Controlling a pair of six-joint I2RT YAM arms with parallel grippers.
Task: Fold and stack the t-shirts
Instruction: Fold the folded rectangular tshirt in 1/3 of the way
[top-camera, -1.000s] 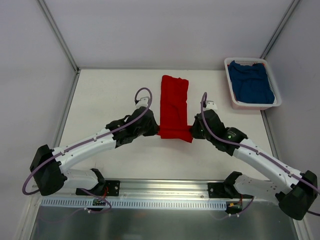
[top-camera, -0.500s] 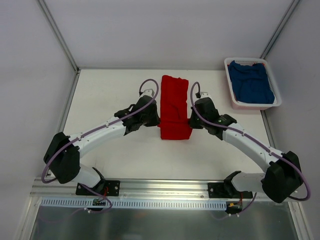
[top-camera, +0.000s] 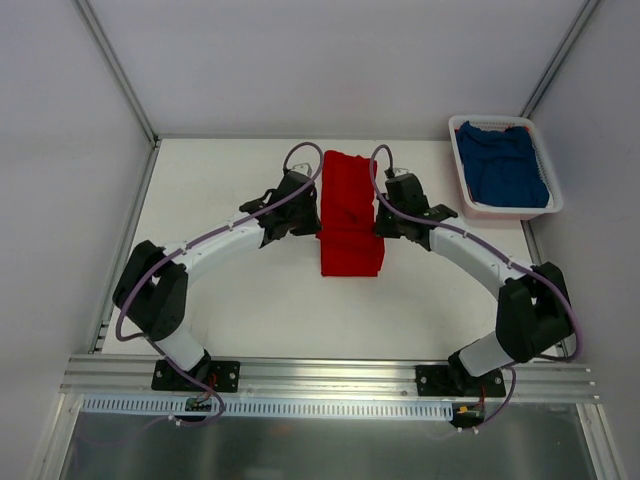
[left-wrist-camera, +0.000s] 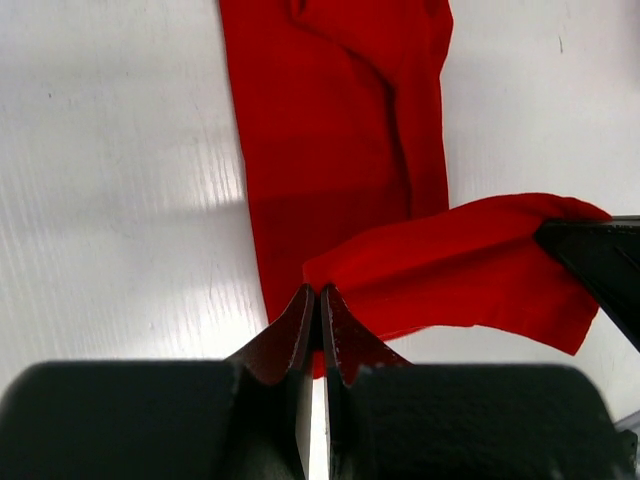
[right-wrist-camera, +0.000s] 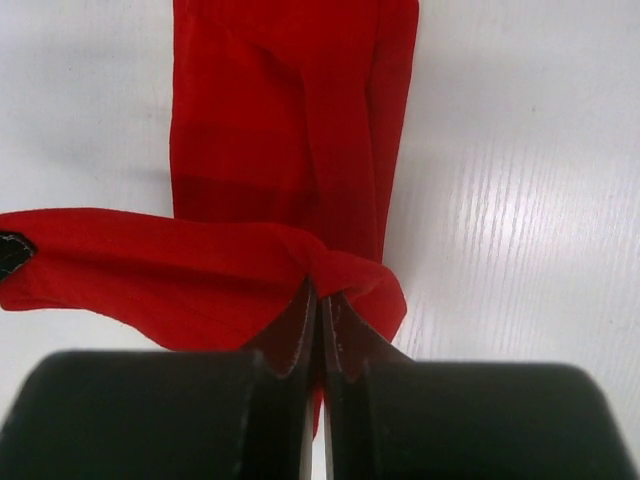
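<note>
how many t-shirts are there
2: red t-shirt at centre, gripped by the left gripper and right gripper; blue t-shirt in the white basket, far right. Others could hide beneath it.

T-shirt (top-camera: 350, 215) on table (top-camera: 215, 175), basket (top-camera: 510, 213) behind right

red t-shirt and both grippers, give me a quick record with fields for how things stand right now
red t-shirt: long narrow strip on the table, near end lifted and doubled over the rest
left gripper: shut on the near end's left corner
right gripper: shut on the near end's right corner
blue t-shirt: bunched, not folded, in the white basket
stack: not yet started
</note>
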